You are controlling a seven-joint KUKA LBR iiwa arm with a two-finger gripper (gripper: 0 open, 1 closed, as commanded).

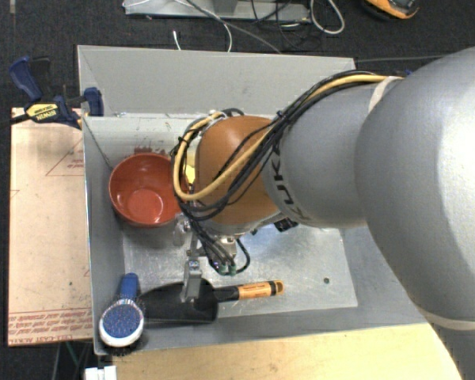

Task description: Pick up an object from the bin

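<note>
- While my gripper (192, 286) hangs at the bin's (328, 291) six o'clock, it sits over the black, orange-handled tool (222, 295).
- Bowl (142, 190) at nine, brush (122, 321) at seven.
- Clenched or released: I cannot tell.

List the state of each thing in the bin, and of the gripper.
Red bowl: upright, open side up.
Blue brush: lying flat, bristles down.
Black tool with orange handle: lying flat, handle pointing right.
Gripper: low over the black tool's blade.
</note>
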